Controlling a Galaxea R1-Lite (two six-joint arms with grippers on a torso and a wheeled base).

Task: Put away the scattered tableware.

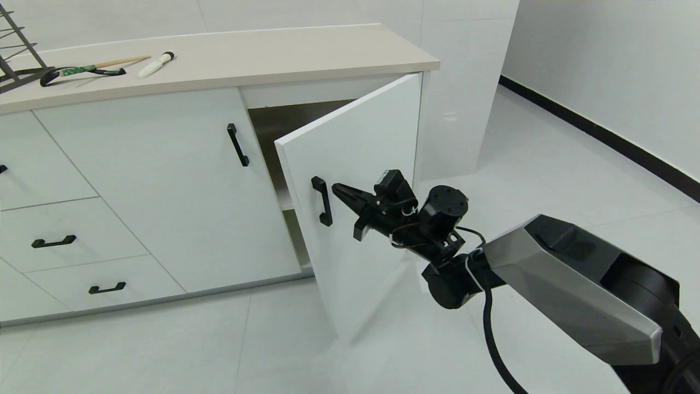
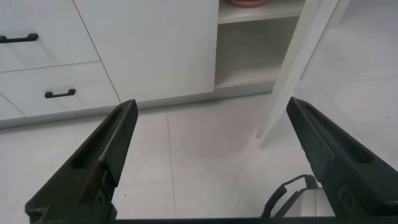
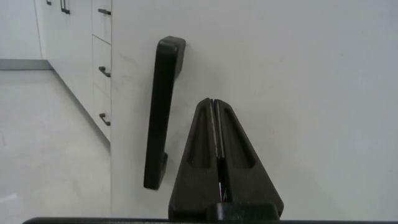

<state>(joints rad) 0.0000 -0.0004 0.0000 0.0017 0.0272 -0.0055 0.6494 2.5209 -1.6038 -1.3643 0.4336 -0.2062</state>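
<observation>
The right pincer (image 1: pixel 338 190) is pressed shut with nothing between its fingers. It sits in the middle of the head view, its tip just beside the black handle (image 1: pixel 322 201) of the open cupboard door (image 1: pixel 361 153). Whether the tip actually touches the handle is hard to tell. From the right wrist camera the two fingers meet along a thin seam, alongside the handle (image 3: pixel 163 112) and close to the white door face.

The left pincer (image 2: pixel 211 107) is spread wide and holds nothing. It hangs over the floor tiles (image 2: pixel 205 162), facing the foot of the cupboard.

On the worktop (image 1: pixel 262 49), in the upper left of the head view, lie two pieces of tableware. One is a long utensil (image 1: pixel 82 70) with a dark looped end, a green patterned middle and a pale wooden stem. Just beside it is a short cream tool (image 1: pixel 156 64) with a dark tip. What either one is exactly cannot be made out. A wire rack (image 1: pixel 16 60) stands near them at the far upper left, cut off by the frame edge.

The cupboard's inside is mostly hidden behind the door and looks dark in the head view. The left wrist camera catches a shelf (image 2: pixel 255 12) carrying a pinkish object (image 2: pixel 249 2), of which only a sliver shows.

Left of the opening are a closed door (image 1: pixel 164 180) and drawers (image 1: pixel 54 219) with black pulls
</observation>
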